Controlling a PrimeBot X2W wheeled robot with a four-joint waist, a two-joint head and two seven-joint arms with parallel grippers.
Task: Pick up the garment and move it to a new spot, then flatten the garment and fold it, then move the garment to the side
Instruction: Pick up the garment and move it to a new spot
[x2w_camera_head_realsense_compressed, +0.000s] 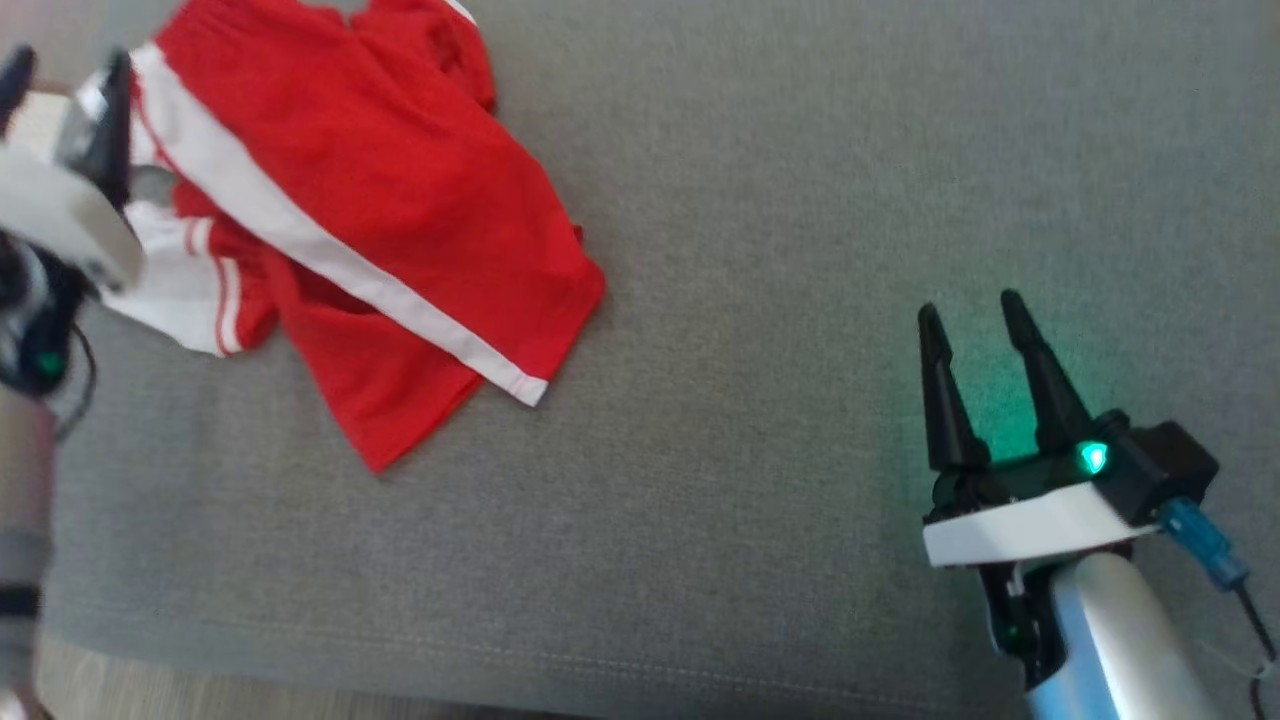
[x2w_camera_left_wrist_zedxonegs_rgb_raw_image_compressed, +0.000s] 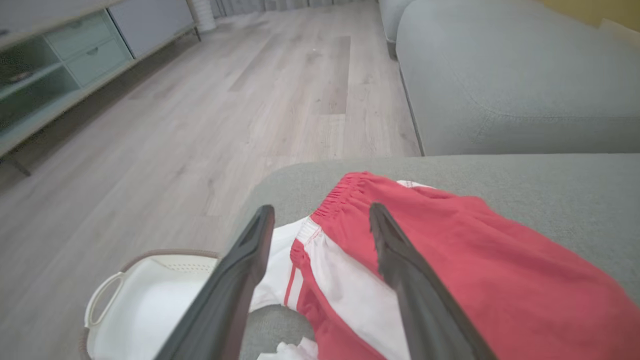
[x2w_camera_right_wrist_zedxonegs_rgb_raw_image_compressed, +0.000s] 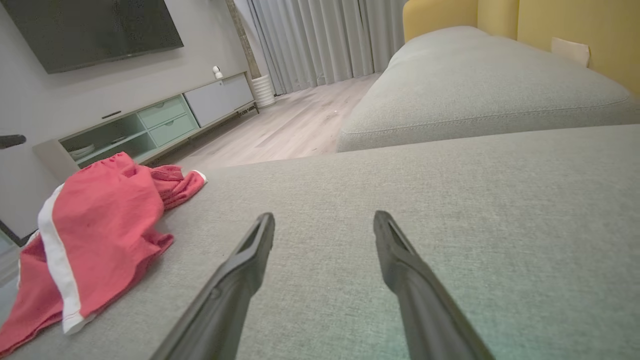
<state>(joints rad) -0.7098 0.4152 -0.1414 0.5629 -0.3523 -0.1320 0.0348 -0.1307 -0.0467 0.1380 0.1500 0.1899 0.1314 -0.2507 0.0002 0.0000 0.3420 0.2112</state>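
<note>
Starting with your left claw (x2w_camera_left_wrist_zedxonegs_rgb_raw_image_compressed: 321, 215): its fingers are spread wide over the waistband end of the garment (x2w_camera_left_wrist_zedxonegs_rgb_raw_image_compressed: 475, 260), straddling the white side stripe. It pinches nothing, and you cannot tell whether the fingertips touch the cloth. In the head view that claw (x2w_camera_head_realsense_compressed: 65, 95) sits at the upper left, right at the garment's edge.

Your right claw (x2w_camera_head_realsense_compressed: 970, 308) is spread just as wide, holds nothing, and hangs over bare grey sofa cushion (x2w_camera_head_realsense_compressed: 750, 450), well apart from the garment. Its wrist view shows the claw (x2w_camera_right_wrist_zedxonegs_rgb_raw_image_compressed: 324, 219) with only cushion between the fingers.

The garment (x2w_camera_head_realsense_compressed: 400, 200) is a pair of red shorts with a broad white stripe down the side and a gathered elastic waistband. It lies crumpled, not flat, with one leg folded over the other and a white-and-red part bunched beneath near the left claw. You find it on the cushion's left part, close to the edge.

Its long axis runs diagonally in the head view: waistband toward the upper left, leg hems toward the lower right.

A white basket (x2w_camera_left_wrist_zedxonegs_rgb_raw_image_compressed: 150, 300) stands on the wooden floor (x2w_camera_left_wrist_zedxonegs_rgb_raw_image_compressed: 225, 100) below that edge.
</note>
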